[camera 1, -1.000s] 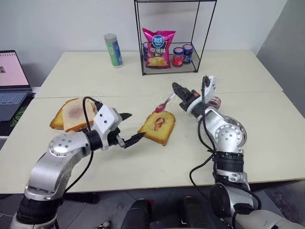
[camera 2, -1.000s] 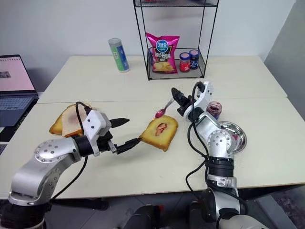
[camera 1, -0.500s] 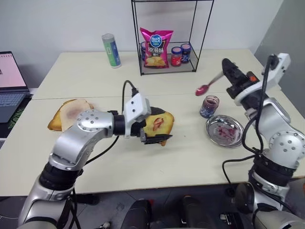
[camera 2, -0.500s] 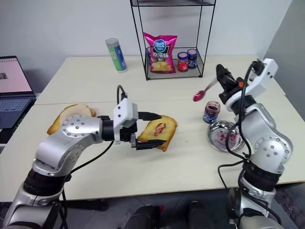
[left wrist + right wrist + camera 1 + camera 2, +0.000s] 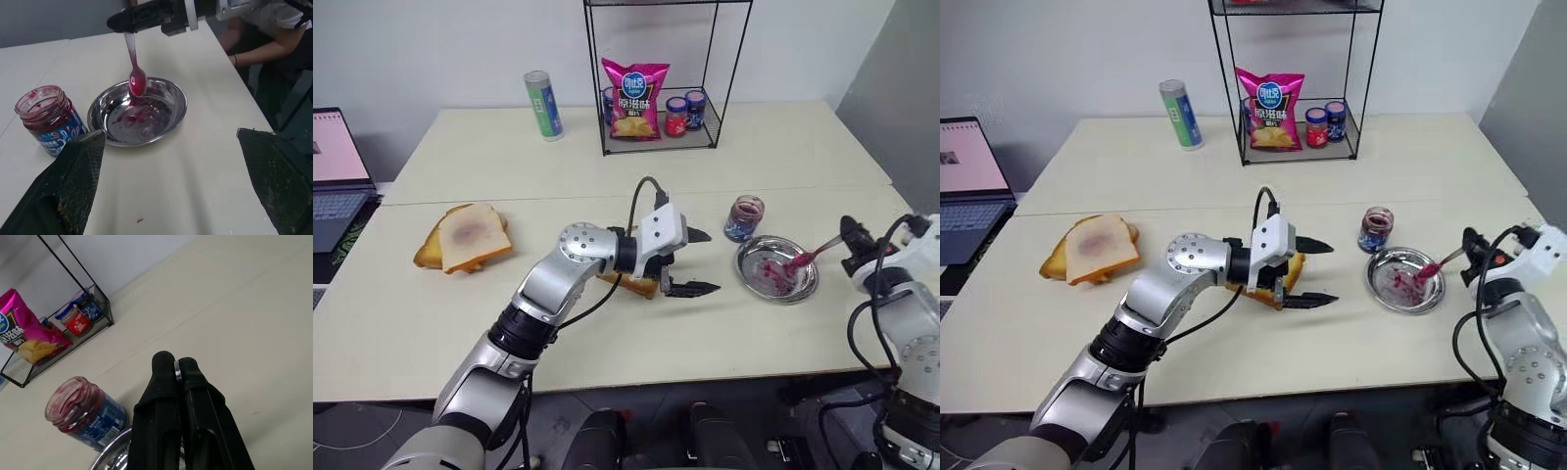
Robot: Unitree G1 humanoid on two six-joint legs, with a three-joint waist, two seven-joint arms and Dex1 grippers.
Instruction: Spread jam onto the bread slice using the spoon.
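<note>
1. Left arm reaches across the middle of the desk (image 5: 607,372), forearm running toward the robot's right. Left gripper (image 5: 693,261) points right and slightly down, jaws wide with nothing between them.
2. Right arm is low at the desk's right edge. Right gripper (image 5: 849,238) points inward over the desk, jaws pinched tight on the spoon (image 5: 811,257) handle; right wrist view shows the two fingers (image 5: 164,382) pressed together.
3. The spoon slants down from the right gripper, its red-stained bowl over the steel dish (image 5: 777,268), at or just above the smeared jam (image 5: 129,117) inside; contact cannot be told.
4. The bread slice (image 5: 1295,266) lies mid-desk, mostly hidden behind the left wrist; only its crust edge shows. It sits just behind the left jaws, not between them, and well apart from the spoon.
5. Open jam jar (image 5: 743,217) stands just beside the dish, on its far-left side, between the dish and the left gripper's upper finger.
6. The dish is near the desk's right end; open desk lies in front of the left gripper and along the near edge.
7. A second stack of slices (image 5: 465,236) sits on the left part of the desk, near the laptop (image 5: 337,166) side.
8. Wire rack (image 5: 656,73) with a chip bag (image 5: 634,96) and small jars stands at the back, a green canister (image 5: 545,104) to its left.
</note>
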